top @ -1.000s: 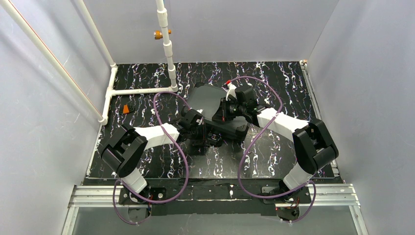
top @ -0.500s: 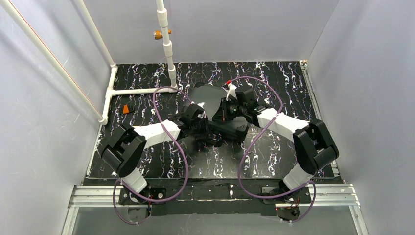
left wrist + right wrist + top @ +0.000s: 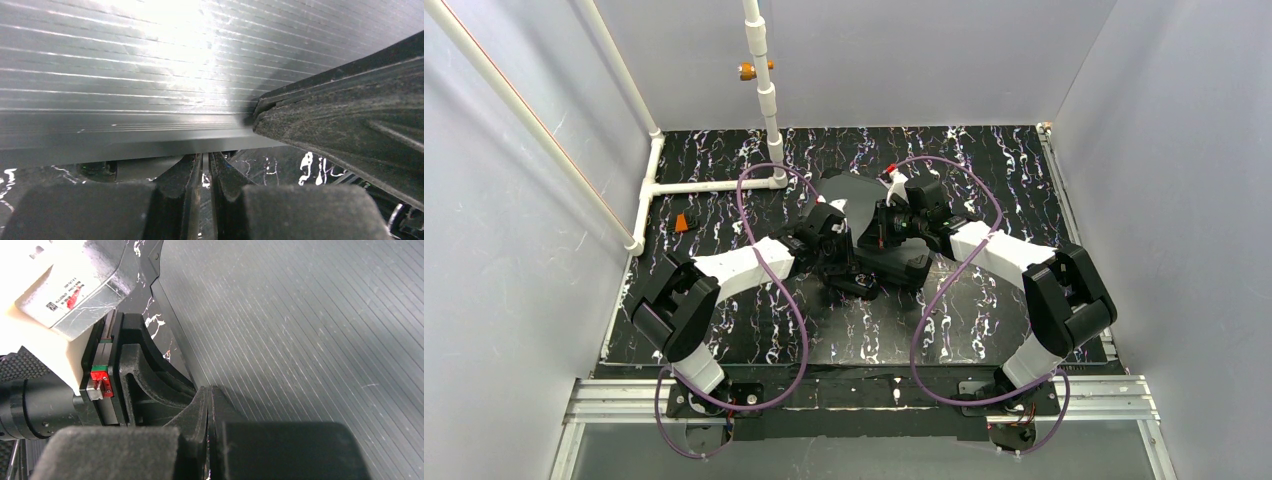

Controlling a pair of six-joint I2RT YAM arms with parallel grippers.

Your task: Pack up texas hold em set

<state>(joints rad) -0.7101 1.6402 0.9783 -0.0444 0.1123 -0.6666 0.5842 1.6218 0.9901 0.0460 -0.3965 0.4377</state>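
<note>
The black hard case of the texas hold em set [image 3: 894, 262] lies mid-table, its ribbed lid [image 3: 849, 193] raised at a tilt. No chips or cards show. My left gripper [image 3: 842, 247] is shut with nothing between its fingers, tips under the lid's left edge. The left wrist view has the ribbed lid [image 3: 150, 65] right above the left gripper [image 3: 205, 161]. My right gripper [image 3: 882, 226] is shut and empty, pressed against the lid from the right. In the right wrist view the right gripper [image 3: 209, 392] touches the ribbed lid [image 3: 310, 330], with the left gripper's body [image 3: 65, 290] close by.
A small orange block [image 3: 682, 222] lies at the far left of the dark marbled table [image 3: 984, 160]. White pipe framing [image 3: 714, 185] runs along the back left, with an upright pipe [image 3: 764, 90] behind the case. Grey walls enclose three sides.
My left gripper has moved from the case's near front side up and back to the lid's left edge. The lid looks narrower from above. The right arm has stayed put.
</note>
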